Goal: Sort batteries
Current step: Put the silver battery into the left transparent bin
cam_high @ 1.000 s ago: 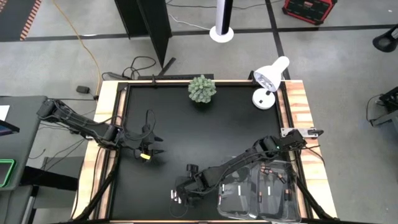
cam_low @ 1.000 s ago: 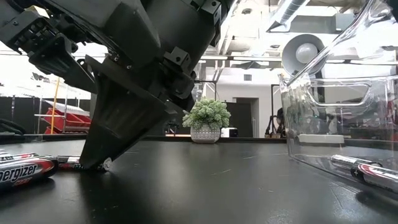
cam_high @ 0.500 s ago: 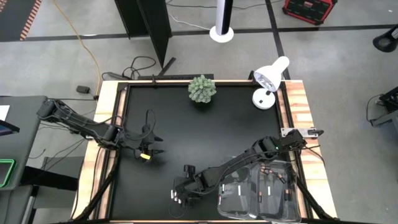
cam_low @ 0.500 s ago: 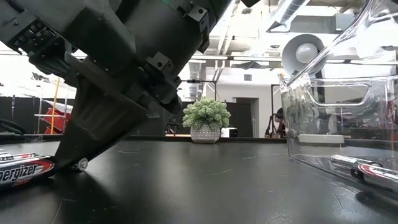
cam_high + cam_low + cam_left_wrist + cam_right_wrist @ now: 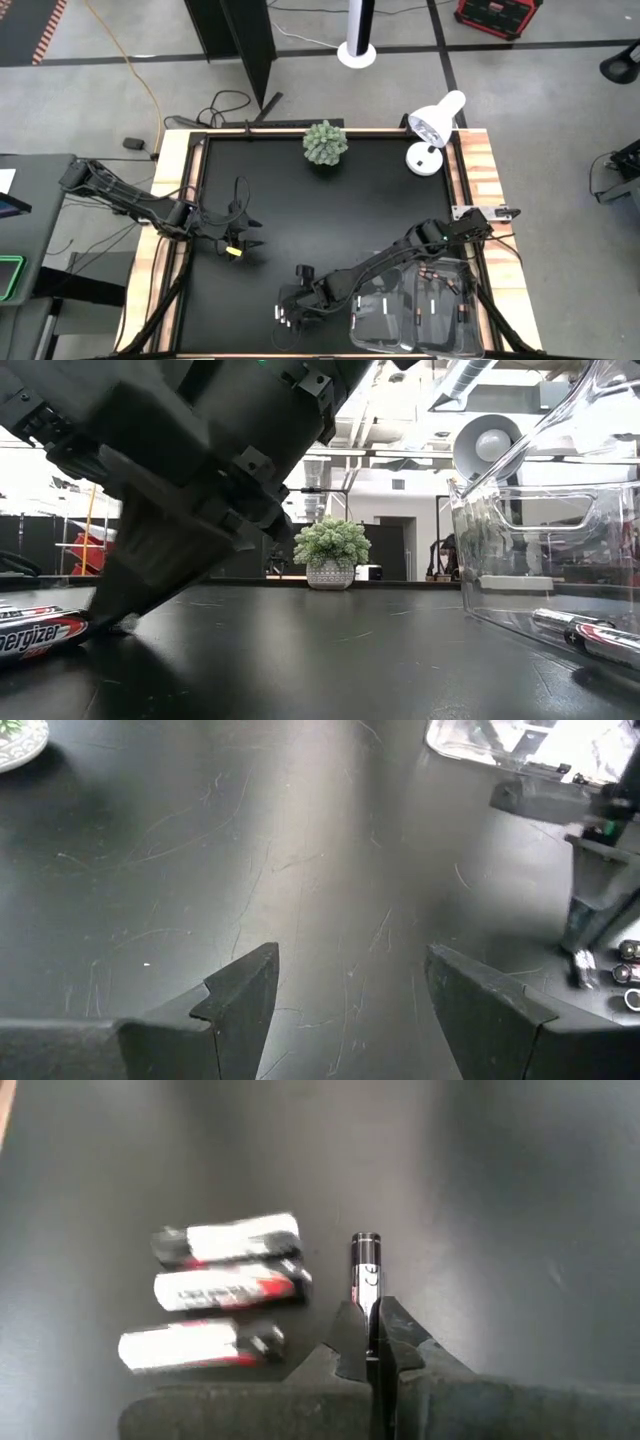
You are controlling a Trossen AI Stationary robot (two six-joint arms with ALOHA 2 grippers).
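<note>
Black table (image 5: 320, 200) with a wooden rim; most of its middle lies bare between the two arms.

Clear bins (image 5: 420, 320) sit at the near right corner, touching the near edge. Several batteries lie inside; one shows through the wall in the low view (image 5: 590, 632), silver with a dark end.

Right arm reaches from the right edge across the bins' far side toward the near-centre. Right gripper (image 5: 290, 313) is down at the table, fingers clenched on a slim dark battery (image 5: 366, 1270) with a silver cap, which sticks out forward past the fingertips.

Just beside it lie three loose batteries (image 5: 225, 1290), side by side, near-parallel, white/silver bodies with red print and dark ends. In the high view the cluster (image 5: 281, 318) lies close to the near edge, left of the bins. The low view shows one lettered "energizer" (image 5: 40, 635) at the gripper's foot.

Left gripper (image 5: 243, 238) hovers over the left part of the table, fingers spread, nothing between them, well apart from the batteries.

Far edge: a potted plant (image 5: 325, 143) at centre, a white lamp (image 5: 432, 128) at the right corner.
</note>
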